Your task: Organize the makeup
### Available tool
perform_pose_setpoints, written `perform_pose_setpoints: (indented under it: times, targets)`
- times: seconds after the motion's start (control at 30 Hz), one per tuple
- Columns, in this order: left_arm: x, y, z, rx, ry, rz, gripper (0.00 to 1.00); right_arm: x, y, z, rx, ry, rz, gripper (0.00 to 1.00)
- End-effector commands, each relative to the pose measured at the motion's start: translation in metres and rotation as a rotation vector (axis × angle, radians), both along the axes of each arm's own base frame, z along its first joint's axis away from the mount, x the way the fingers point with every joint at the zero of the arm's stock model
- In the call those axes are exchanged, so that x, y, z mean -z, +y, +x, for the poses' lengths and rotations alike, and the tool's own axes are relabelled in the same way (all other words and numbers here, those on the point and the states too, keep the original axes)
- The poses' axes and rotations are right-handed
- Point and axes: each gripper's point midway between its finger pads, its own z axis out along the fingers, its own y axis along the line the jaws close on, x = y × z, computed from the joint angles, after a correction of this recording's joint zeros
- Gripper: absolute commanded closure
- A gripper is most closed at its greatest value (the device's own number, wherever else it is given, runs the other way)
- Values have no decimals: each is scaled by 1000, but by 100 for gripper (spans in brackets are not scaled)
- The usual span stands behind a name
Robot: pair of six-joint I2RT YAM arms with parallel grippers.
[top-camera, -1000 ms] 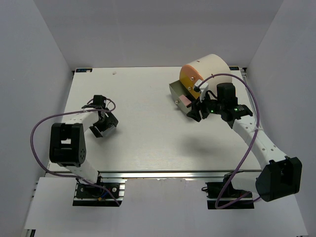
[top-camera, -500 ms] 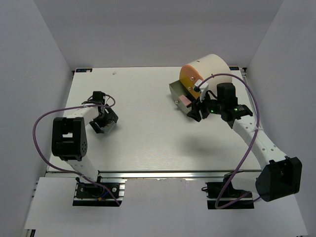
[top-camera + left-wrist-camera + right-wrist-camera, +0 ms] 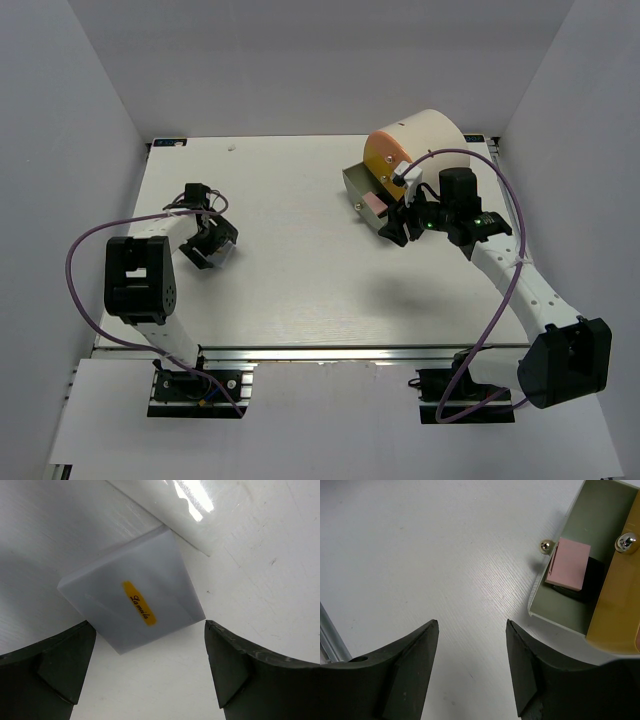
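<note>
My left pincer [image 3: 148,629] hangs wide open and empty over the left of the table [image 3: 300,285], a flat pale square [image 3: 132,600] lying cornerwise between its fingers, well apart from my right pincer [image 3: 471,625], which gapes empty beside the drawer [image 3: 600,510].

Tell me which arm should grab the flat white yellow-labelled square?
Left. The open left tool hangs right over that flat white yellow-labelled square, a finger on each side. The right tool is far across the table, by the open grey-green drawer.

The left arm [image 3: 172,342] and right arm [image 3: 512,278] are white, black-jointed, with purple cables [image 3: 69,268].
</note>
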Motion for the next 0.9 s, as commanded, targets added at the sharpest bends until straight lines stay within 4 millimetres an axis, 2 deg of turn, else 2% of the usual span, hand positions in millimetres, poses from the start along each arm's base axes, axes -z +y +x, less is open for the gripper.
perform_pose_setpoints:
  times: [0.0,0.3,0.63,0.87]
  targets:
    - [-11,-9,14,-34,-56,-62,2,-7,2,0,-16,-29,8,38]
    - [-23,-8,20,-69,-69,-68,2,-7,3,-1,-21,-26,11,38]
    - [-11,0,15,-123,8,-29,2,-6,3,-3,-22,-24,11,38]
    - [-6,3,19,-147,29,-12,2,-6,3,-4,-28,-24,12,38]
